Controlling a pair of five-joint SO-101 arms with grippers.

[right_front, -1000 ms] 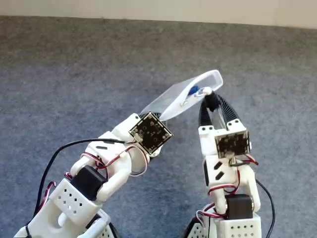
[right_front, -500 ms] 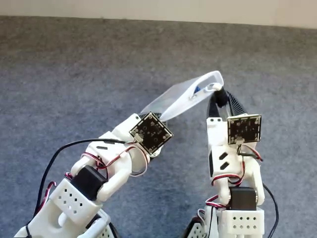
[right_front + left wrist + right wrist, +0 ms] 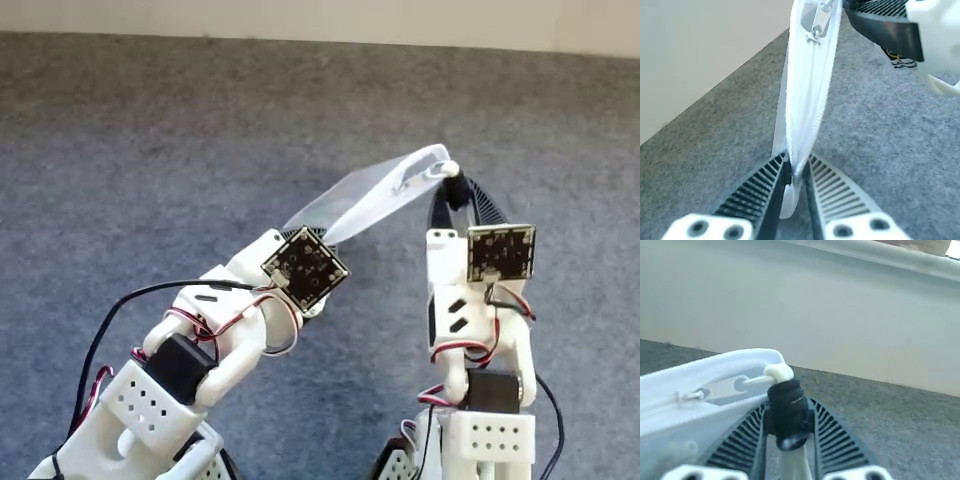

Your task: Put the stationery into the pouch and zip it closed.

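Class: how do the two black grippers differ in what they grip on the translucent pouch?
The left gripper is shut on the translucent white pouch's end edge; the right gripper on its white zip pull. Left holds the near end, right the far end. Both are shut.

The bench (image 3: 150,130) wears a grey, felt-like cover across most of the high view. A plain, pale wall (image 3: 300,15) runs along the top edge of that frame. In the right wrist view, a rounded pale ledge (image 3: 865,255) crosses it. The light is soft and even.
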